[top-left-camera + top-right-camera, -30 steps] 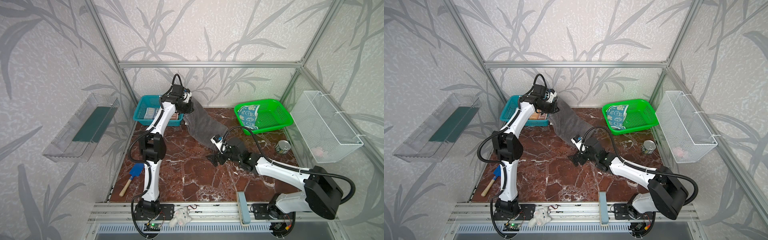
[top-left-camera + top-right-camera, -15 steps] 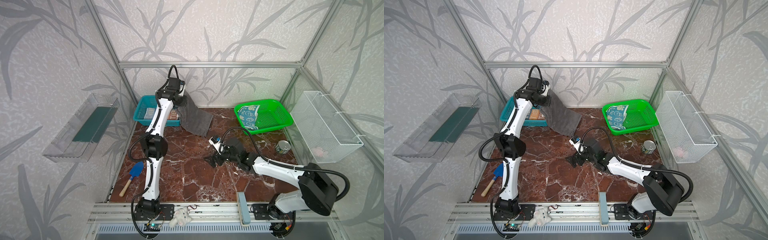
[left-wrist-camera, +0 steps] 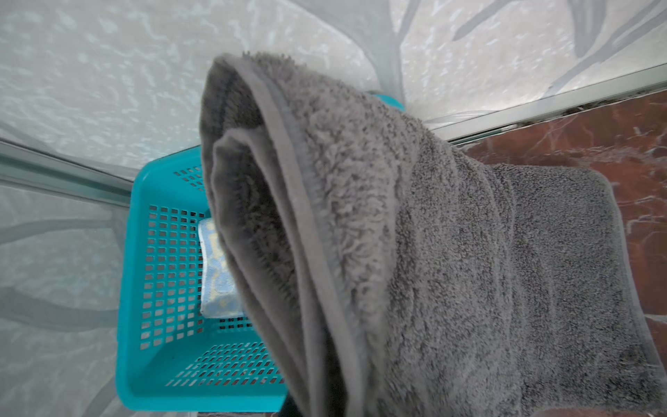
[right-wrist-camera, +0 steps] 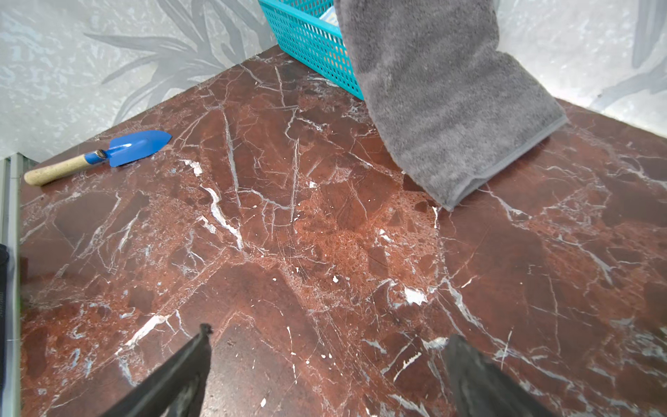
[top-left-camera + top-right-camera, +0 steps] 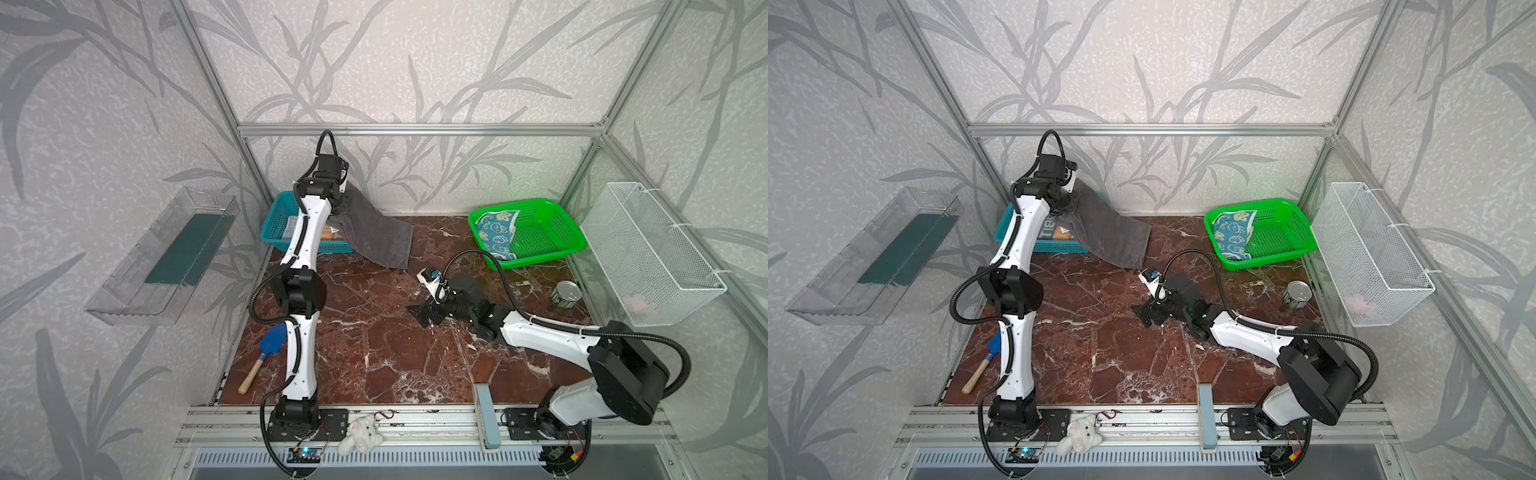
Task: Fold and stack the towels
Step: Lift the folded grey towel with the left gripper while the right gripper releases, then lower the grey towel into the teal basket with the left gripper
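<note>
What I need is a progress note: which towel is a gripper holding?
The dark grey towel, hanging from the shut left gripper. The bunny towel lies in the green basket, the lettered one in the teal basket.

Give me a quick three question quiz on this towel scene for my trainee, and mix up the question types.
1. True or false: the right gripper holds the grey towel.
2. Which one holds the bunny towel? A teal basket, B green basket, C wire basket.
3. Which tool lies near the table's left edge in both top views?
Key: 1 false, its jaws stand open and empty. 2 B. 3 the blue trowel.
</note>
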Robot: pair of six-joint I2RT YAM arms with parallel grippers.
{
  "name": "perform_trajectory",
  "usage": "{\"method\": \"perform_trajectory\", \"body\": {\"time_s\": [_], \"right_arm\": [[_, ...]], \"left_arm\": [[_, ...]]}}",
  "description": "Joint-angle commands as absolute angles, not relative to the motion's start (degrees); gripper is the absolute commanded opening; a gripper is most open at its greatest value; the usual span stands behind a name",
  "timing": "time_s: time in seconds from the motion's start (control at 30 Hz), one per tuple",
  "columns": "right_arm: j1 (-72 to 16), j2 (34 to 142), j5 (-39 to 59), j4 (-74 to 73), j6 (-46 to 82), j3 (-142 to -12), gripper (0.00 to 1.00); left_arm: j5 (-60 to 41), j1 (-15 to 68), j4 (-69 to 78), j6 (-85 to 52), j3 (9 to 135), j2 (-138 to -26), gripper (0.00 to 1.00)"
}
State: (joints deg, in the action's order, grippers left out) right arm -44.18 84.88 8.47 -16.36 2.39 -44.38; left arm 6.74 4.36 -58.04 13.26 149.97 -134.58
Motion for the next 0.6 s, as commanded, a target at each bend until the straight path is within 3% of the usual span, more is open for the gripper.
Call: {"method": "perform_trajectory", "body": {"time_s": [0.0,0.33,0.57], "right_arm": [[-43.97,85.65,8.77,-17.92,1.16,-46.97,0.99],[-44.03,87.31,9.23,-18.01,2.18,-47.72,0.99],[-44.01,88.39,9.66,-17.49,2.81,-48.5,0.99]], "left_arm": [[12.83,3.21,-54.89,18.24,150.93,-134.64,0.0],[15.47,-0.69,-47.16,20.15,149.03,-135.31,0.0],[23.34,-1.3,-41.61,27.31,147.8,-138.0,0.0]]}}
